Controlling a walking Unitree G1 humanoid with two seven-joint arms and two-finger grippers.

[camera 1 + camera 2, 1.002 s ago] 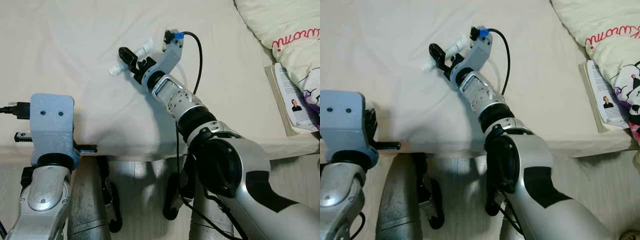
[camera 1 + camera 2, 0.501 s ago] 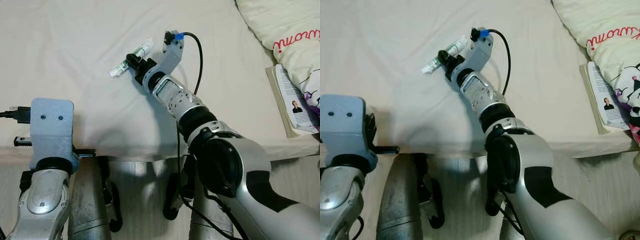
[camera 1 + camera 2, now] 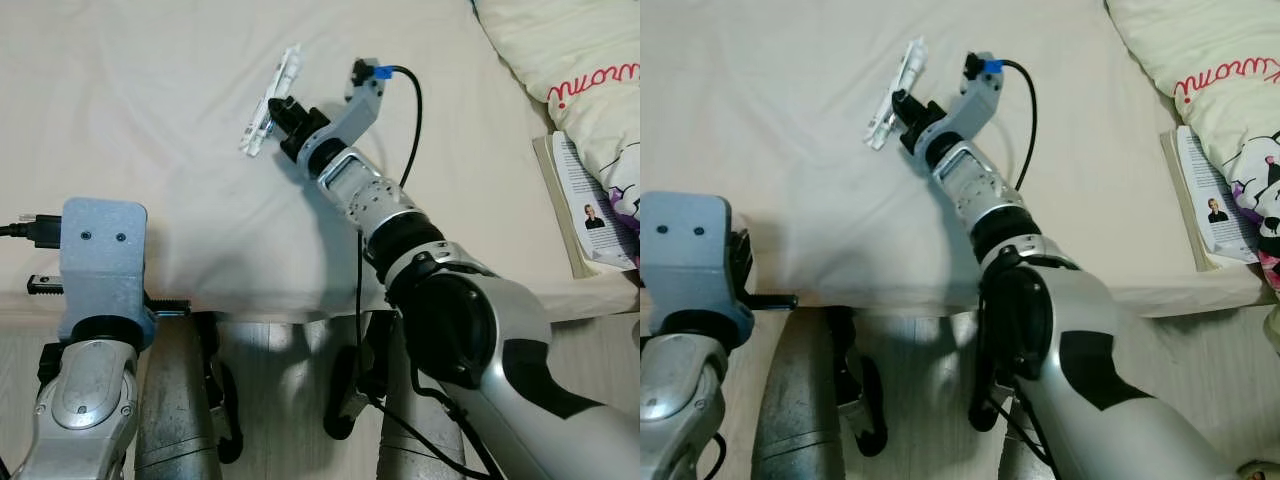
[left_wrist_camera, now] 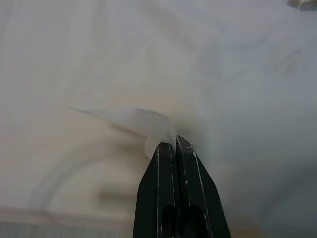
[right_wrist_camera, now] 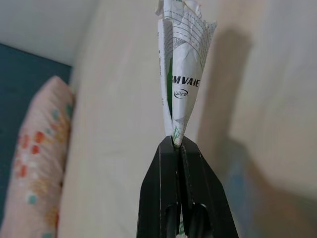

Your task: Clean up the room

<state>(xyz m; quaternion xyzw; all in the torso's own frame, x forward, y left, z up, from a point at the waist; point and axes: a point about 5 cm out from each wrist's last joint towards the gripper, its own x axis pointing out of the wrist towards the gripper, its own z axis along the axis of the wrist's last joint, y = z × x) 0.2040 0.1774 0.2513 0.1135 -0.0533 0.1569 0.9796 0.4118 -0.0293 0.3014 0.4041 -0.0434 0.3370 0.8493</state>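
**Wrapper lifted off the bed; sheet pinched at the near edge**

Nearest the robot, at the near edge of the bed (image 3: 150, 120), the left gripper (image 4: 174, 145) is seen with its fingers pressed together on a small raised fold of the soft, cream bed sheet (image 4: 141, 124). Farther in, above the middle of the bed, a flattened, crinkled white wrapper (image 3: 271, 100) with green and black print is held clamped near its middle in the right gripper (image 5: 176, 144), clear of the sheet. At the bed's right edge a thin glossy booklet (image 3: 588, 205) is lying partly under a puffy printed pillow (image 3: 570, 60). Progress is judged early: the wrapper has been picked up but not yet disposed of, and the booklet is left to be tidied.
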